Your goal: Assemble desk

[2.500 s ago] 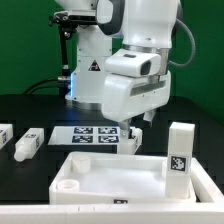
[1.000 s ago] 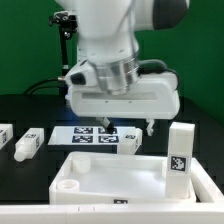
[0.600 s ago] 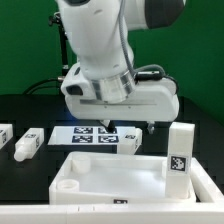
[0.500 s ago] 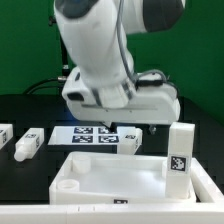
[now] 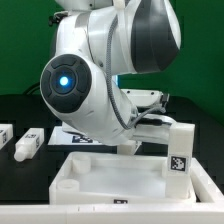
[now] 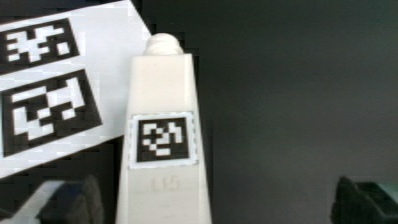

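Black table carries all the parts. A white plastic square rimmed panel lies flat at the table edge nearest the exterior camera, rim up. A round socket shows in its corner toward the exterior view's left. One white rectangular block leg stands upright at the panel's corner toward the exterior view's right, with a black-and-white tag facing that camera. Two more white block legs lie flat on the table off the panel's side toward the exterior view's left. One lying leg is near the panel; the other lying leg is cut by the picture's edge. The white robot arm, with a blue light glowing on one joint, leans low over the table behind the panel. We cannot make out its fingers in that view. In the wrist view a fourth white block leg lies flat, tag up, with a rounded peg at the end away from the gripper. One long side runs along or over the edge of the marker board; we cannot tell which. The gripper hangs above this fourth leg with its jaws spread wide. Its dark fingertips sit on either side, clear of both long sides, pinching nothing.
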Controlling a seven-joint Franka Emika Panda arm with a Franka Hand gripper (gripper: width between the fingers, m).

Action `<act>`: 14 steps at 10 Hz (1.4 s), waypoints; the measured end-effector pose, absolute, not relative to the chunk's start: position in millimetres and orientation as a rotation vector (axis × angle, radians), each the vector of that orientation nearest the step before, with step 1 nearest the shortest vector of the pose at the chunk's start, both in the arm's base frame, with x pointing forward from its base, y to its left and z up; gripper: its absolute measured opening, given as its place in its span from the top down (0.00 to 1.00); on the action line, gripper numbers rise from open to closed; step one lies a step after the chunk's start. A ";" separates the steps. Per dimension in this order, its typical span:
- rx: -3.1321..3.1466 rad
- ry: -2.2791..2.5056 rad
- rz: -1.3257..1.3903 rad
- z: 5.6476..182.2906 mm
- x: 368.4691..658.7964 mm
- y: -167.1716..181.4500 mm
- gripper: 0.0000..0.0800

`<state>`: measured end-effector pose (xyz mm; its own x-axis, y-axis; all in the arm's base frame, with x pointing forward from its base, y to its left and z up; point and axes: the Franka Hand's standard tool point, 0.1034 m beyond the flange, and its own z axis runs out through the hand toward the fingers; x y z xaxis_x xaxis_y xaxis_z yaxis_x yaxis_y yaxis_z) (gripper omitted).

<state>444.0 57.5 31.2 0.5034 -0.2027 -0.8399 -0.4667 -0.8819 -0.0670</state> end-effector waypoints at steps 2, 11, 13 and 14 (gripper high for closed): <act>-2.460 0.550 1.313 32.5 446.9 47.9 0.19; -2.414 0.625 1.398 9.0 412.3 60.6 0.52; -2.416 0.626 1.395 8.9 412.6 60.6 0.65; -2.420 0.622 1.387 13.6 415.1 60.7 0.64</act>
<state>415.1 60.7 13.6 0.4451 -0.2255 -0.8666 -0.4974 -0.8670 -0.0299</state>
